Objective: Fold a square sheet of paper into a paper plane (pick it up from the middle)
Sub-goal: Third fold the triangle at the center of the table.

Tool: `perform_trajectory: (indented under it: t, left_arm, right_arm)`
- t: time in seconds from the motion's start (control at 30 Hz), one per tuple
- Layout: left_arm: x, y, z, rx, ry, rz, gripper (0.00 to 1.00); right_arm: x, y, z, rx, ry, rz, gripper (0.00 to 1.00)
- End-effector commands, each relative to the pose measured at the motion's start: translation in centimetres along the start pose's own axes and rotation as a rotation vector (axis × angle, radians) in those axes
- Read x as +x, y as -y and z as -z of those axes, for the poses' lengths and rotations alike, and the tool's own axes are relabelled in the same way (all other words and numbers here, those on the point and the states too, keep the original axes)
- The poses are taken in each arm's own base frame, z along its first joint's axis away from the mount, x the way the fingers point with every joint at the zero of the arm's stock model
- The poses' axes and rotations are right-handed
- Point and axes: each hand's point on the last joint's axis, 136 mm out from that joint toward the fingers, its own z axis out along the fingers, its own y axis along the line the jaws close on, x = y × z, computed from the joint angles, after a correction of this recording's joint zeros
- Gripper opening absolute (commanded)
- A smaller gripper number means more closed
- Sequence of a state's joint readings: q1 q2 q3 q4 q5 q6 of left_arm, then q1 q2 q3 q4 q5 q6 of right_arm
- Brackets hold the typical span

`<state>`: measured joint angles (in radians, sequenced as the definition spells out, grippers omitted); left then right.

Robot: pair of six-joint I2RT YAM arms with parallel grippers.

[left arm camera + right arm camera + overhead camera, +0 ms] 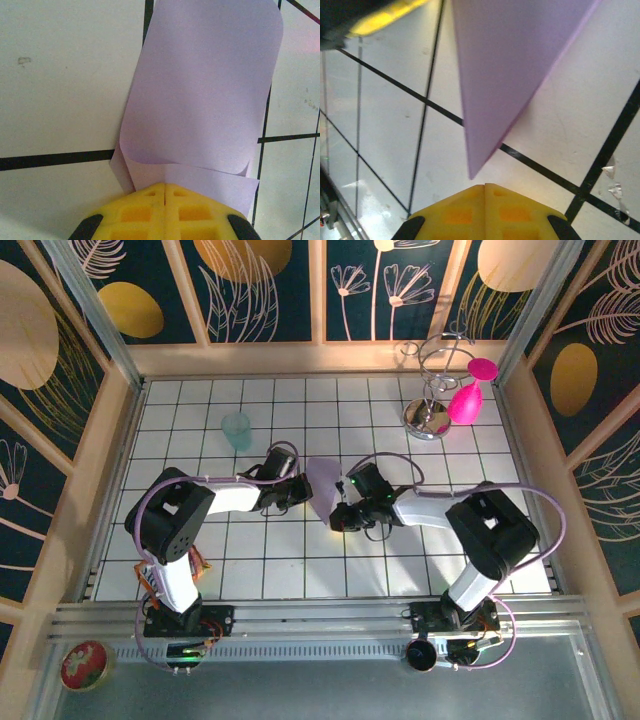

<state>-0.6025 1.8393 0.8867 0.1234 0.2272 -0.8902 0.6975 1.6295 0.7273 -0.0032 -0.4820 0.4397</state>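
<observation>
The square sheet of paper, pale lilac, stands up off the white tiled floor between my two grippers. In the left wrist view the sheet curls over itself, and a crease in its lower layer runs straight into the seam of my left gripper, which is shut on its near edge. My left gripper sits at the sheet's left side. In the right wrist view the sheet hangs as a downward point, ending just short of my right gripper, shut and holding nothing. My right gripper lies below the sheet. The paper plane is not finished yet.
A translucent teal cup stands at the back left. A metal wire stand with a pink bulb is at the back right. Wooden walls ring the tiled floor. A red round object lies outside the near left corner.
</observation>
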Motion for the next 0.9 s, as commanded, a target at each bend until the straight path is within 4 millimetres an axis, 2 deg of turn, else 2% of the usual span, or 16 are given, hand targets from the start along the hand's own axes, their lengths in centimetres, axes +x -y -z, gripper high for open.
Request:
perform_trajectory:
  t: [0.0,0.13,0.3,0.7,0.87]
  left_arm:
    - [2.2,-3.9,-0.5,-0.134,-0.064,0.015,0.0]
    - [2.0,-3.5,-0.4,-0.124,-0.06,0.014,0.0]
    - [1.9,-3.1,-0.3,-0.109,-0.062,0.013,0.0]
    - [1.3,-1.5,0.1,-0.063,-0.054,0.002,0.0]
    - [0.5,-2.2,0.3,-0.106,-0.033,-0.011,0.02]
  right_arm:
    - [-3.9,-1.8,1.8,-0.02,0.138,0.035,0.0]
    - [-7.2,-2.4,2.4,-0.065,0.242,-0.021,0.0]
    - [-8.1,-1.8,0.2,-0.034,0.209,-0.046,0.0]
    - [-5.2,2.7,-3.3,0.114,0.07,-0.093,0.0]
    - [-4.0,4.4,-3.6,0.18,0.027,-0.1,0.0]
